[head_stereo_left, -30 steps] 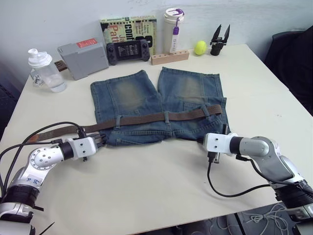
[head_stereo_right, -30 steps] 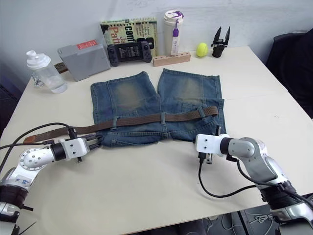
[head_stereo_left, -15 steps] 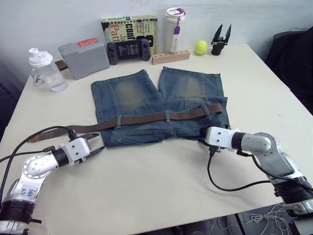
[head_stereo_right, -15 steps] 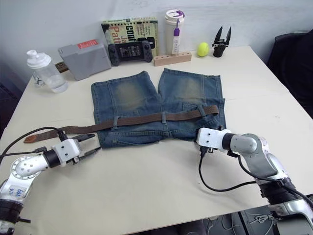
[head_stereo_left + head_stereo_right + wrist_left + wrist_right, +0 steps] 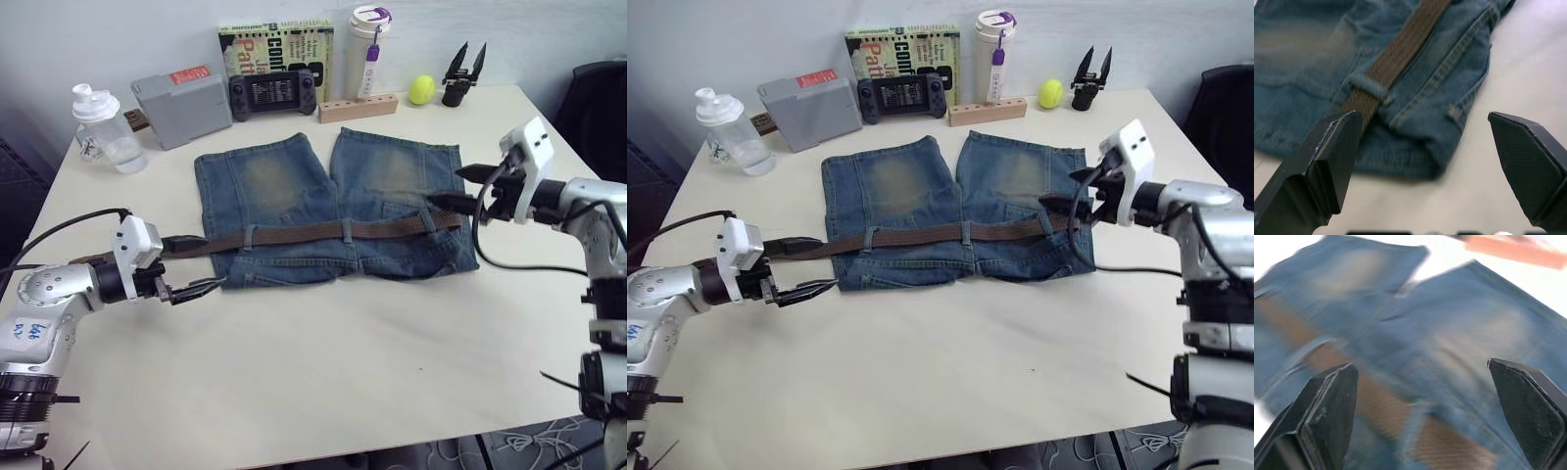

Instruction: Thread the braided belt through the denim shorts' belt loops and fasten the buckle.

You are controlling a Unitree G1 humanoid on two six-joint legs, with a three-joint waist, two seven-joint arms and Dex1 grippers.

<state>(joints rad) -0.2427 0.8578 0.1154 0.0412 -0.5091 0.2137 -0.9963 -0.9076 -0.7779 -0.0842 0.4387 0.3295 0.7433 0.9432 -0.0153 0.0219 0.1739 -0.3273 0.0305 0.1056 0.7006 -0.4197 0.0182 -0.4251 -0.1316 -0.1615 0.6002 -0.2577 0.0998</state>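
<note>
The left hand (image 5: 196,288) hangs low over the surface (image 5: 323,362), its two black fingers spread and holding nothing, tips pointing at the near left corner of the denim shorts (image 5: 333,211) and stopping just short of the cloth. In the left wrist view the waistband corner and one of the belt loops (image 5: 1367,88) lie between the parted fingers (image 5: 1327,156), with the braided belt (image 5: 323,232) passing under that loop.

The right hand (image 5: 460,188) is raised above the right end of the waistband, fingers likewise spread and empty, pointing across the shorts toward the left edge of the surface. Its lower finger sits close to the belt's right end; whether they touch cannot be told.

The shorts lie flat in the middle of the surface, legs toward the far edge, waistband toward the near edge. The belt runs across the waistband through several loops, and its left end trails off the cloth onto the bare surface toward the left edge. The buckle cannot be made out.

Along the far edge stand a clear shaker bottle (image 5: 101,127), a grey box (image 5: 182,94), a game console (image 5: 273,91) leaning on a book (image 5: 277,54), a wooden block (image 5: 358,107), a white tumbler (image 5: 368,49), a yellow ball (image 5: 421,90) and a spare black gripper (image 5: 463,73).
</note>
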